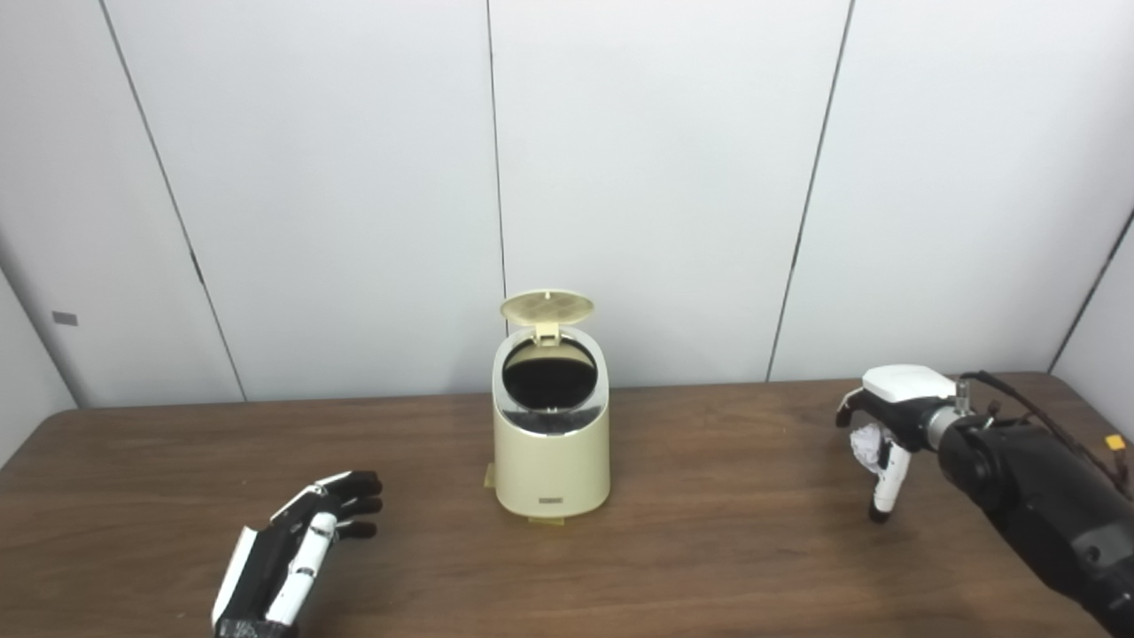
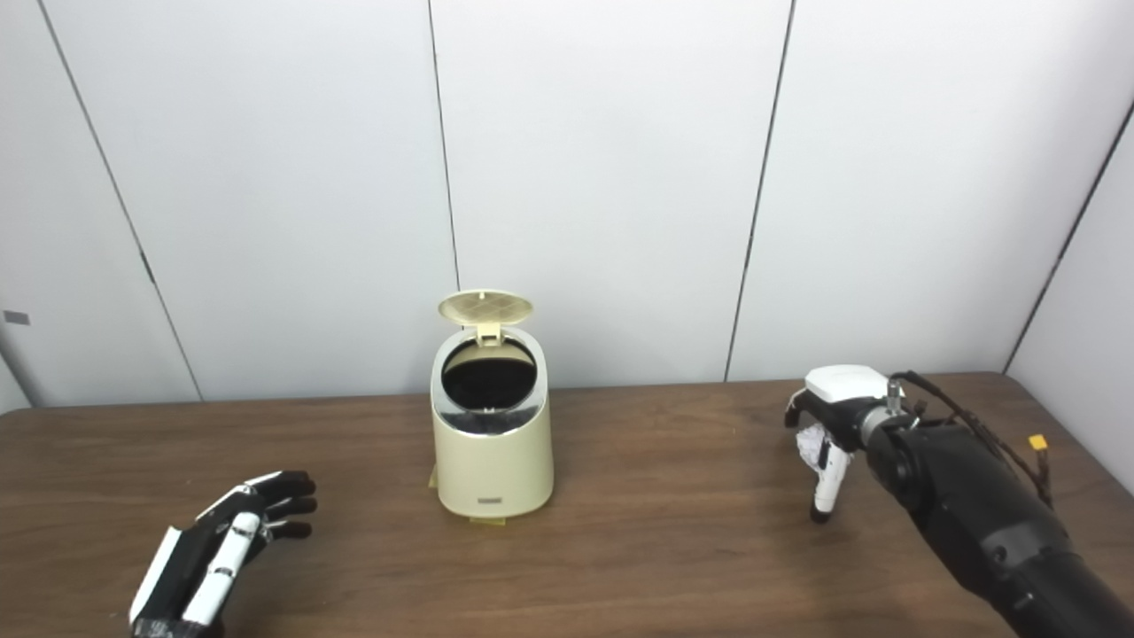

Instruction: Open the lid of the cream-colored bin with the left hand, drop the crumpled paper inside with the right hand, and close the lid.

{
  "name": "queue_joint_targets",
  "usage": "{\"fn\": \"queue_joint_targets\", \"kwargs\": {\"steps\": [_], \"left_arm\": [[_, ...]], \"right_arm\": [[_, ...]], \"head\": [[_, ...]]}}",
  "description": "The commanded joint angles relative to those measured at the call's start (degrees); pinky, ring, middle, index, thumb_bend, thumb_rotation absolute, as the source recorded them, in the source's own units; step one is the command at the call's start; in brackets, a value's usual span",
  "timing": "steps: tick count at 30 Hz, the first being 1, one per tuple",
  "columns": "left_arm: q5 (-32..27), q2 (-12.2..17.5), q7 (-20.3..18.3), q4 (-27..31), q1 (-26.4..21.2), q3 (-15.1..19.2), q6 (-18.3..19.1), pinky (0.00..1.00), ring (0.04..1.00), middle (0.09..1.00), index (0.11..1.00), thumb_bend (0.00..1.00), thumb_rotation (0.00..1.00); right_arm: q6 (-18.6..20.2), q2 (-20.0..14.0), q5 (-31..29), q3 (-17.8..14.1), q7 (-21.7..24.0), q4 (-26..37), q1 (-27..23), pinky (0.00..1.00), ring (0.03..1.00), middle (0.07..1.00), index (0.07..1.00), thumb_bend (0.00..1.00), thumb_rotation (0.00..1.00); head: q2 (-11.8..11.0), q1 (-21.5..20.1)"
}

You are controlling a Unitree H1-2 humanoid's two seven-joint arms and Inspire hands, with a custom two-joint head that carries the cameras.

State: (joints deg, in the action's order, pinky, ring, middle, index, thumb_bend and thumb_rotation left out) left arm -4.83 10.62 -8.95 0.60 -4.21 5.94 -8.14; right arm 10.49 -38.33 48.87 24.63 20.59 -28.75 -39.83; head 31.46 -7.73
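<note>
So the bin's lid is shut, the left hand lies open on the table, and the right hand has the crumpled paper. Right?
Not quite: the lid stands open behind the cream bin's dark mouth, as the left eye view shows. Nor is the left hand on the table: it is open above it, with the right hand closing on the crumpled paper.

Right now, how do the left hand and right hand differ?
The left hand holds nothing, fingers apart; the right hand is closing on the crumpled paper. The left is raised near the table's front edge; the right hangs farther back, fingers down. Both are clear of the open bin.
</note>
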Motion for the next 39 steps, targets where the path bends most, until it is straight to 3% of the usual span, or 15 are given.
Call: {"fn": "queue_joint_targets", "kwargs": {"steps": [1, 6, 12, 13, 14, 15, 18, 23, 25, 29, 39], "left_arm": [[0.0, 0.7, 0.6, 2.8, -1.4, 0.3, -1.4, 0.66, 0.738, 0.752, 0.750, 0.24, 0.73], [0.1, 0.6, 0.7, 3.2, -1.2, 0.3, -1.4, 0.66, 0.743, 0.756, 0.750, 0.23, 0.74], [-0.6, 0.7, 0.4, 2.9, -1.2, 0.4, -1.6, 0.65, 0.742, 0.758, 0.753, 0.24, 0.75], [-0.8, 0.7, 0.2, 2.9, -1.2, 0.4, -1.6, 0.66, 0.745, 0.761, 0.756, 0.24, 0.74], [-1.0, 0.7, 0.2, 2.9, -1.2, 0.4, -1.5, 0.66, 0.745, 0.762, 0.758, 0.24, 0.74], [-1.0, 0.7, 0.2, 2.9, -1.2, 0.4, -1.5, 0.66, 0.745, 0.763, 0.758, 0.24, 0.74], [-0.6, 0.6, 0.5, 2.8, -1.2, 0.5, -1.6, 0.67, 0.745, 0.760, 0.756, 0.25, 0.73], [-0.8, 0.7, 0.5, 3.5, -1.0, 0.6, -1.2, 0.66, 0.739, 0.754, 0.752, 0.23, 0.73], [-0.9, 0.6, 0.5, 3.7, -0.9, 0.6, -0.9, 0.66, 0.741, 0.755, 0.753, 0.24, 0.73], [-1.0, 0.6, 0.5, 3.9, -0.9, 0.7, -0.5, 0.67, 0.740, 0.756, 0.753, 0.24, 0.73], [-0.7, 0.6, 0.5, 3.7, -1.0, 0.7, -0.8, 0.66, 0.745, 0.760, 0.754, 0.25, 0.73]], "right_arm": [[-0.6, -2.8, 2.0, 0.3, -1.5, -2.0, -1.6, 0.59, 0.732, 0.803, 0.734, 0.91, 0.13], [-3.2, -2.9, 1.5, 0.8, -2.9, -4.5, -2.4, 0.52, 0.650, 0.737, 0.723, 0.91, 0.09], [-6.0, -2.9, 2.1, 1.9, -4.5, -8.1, -3.7, 0.51, 0.632, 0.747, 0.688, 0.87, 0.02], [-6.2, -2.8, 2.3, 2.1, -5.0, -8.3, -3.7, 0.47, 0.577, 0.692, 0.648, 0.84, 0.01], [-5.5, -2.6, 3.0, 2.4, -6.1, -8.5, -3.7, 0.44, 0.553, 0.664, 0.572, 0.69, 0.06], [-4.4, -2.2, 3.5, 2.4, -7.1, -8.6, -3.6, 0.42, 0.529, 0.644, 0.530, 0.60, 0.09], [-0.7, -0.9, 4.6, 2.1, -9.6, -9.5, -3.5, 0.33, 0.425, 0.530, 0.504, 0.53, 0.01], [0.4, -1.2, 6.0, 3.5, -9.2, -8.4, -3.2, 0.33, 0.413, 0.503, 0.503, 0.52, 0.00], [1.1, -1.2, 6.2, 3.7, -8.7, -8.3, -3.4, 0.31, 0.418, 0.536, 0.495, 0.52, 0.00], [2.7, -0.7, 5.3, 2.9, -7.3, -8.2, -3.6, 0.31, 0.405, 0.505, 0.506, 0.52, 0.00], [2.3, -1.2, 4.3, 1.8, -6.7, -4.5, -2.3, 0.28, 0.380, 0.472, 0.519, 0.52, 0.00]], "head": [[0.1, -0.1], [0.3, -0.1], [0.4, -0.1], [0.4, -0.1], [0.3, 0.0], [0.3, 0.0], [0.5, 0.0], [0.8, 0.0], [0.8, 0.0], [0.8, -0.1], [0.9, -0.2]]}}
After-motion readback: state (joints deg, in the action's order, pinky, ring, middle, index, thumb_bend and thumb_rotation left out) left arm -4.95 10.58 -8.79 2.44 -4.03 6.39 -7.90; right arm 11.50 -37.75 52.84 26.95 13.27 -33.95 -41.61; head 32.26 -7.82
